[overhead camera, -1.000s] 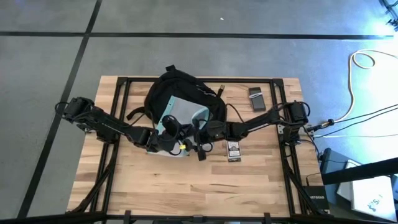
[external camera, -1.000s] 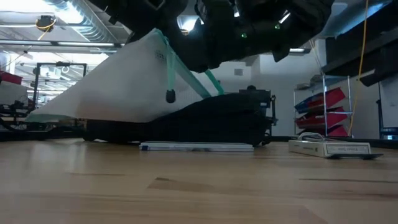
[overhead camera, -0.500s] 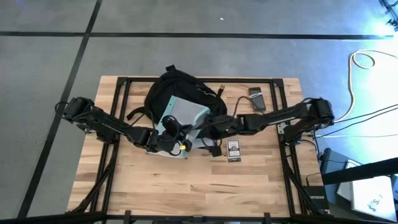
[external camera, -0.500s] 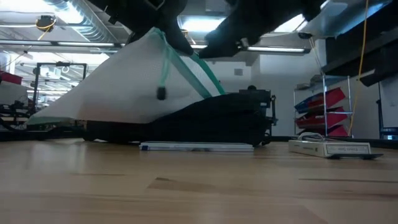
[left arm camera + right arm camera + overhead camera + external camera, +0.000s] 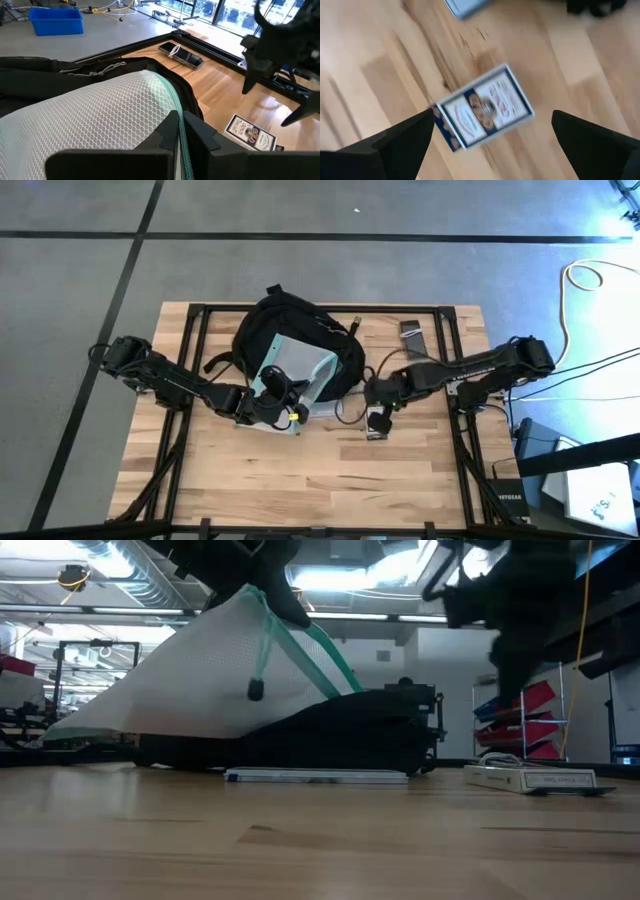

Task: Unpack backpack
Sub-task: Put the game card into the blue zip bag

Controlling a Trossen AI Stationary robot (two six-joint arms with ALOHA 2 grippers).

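Now my left claw (image 5: 283,402) grips the teal edge of the mesh pouch (image 5: 293,368), pinched between its fingers (image 5: 197,134), at the near mouth of the backpack (image 5: 290,330). The backpack lies flat on the table (image 5: 400,470), at the far middle of it, with its long axis running from the far edge toward me. The pouch is half out of it, lifted like a tent in the low view.

My right claw (image 5: 378,408) hangs released, fingers wide apart, to the right of the backpack and just above the small card box (image 5: 482,106). So the left arm is the nearer one to the backpack, and I judge that the pouch must travel away from the mouth, toward me, to come free.

The backpack is black, soft fabric, rounded and slack. The pouch is pale honeycomb mesh, thin and floppy. The box is stiff, printed, rectangular. A dark flat device (image 5: 410,329) lies further right and beyond.
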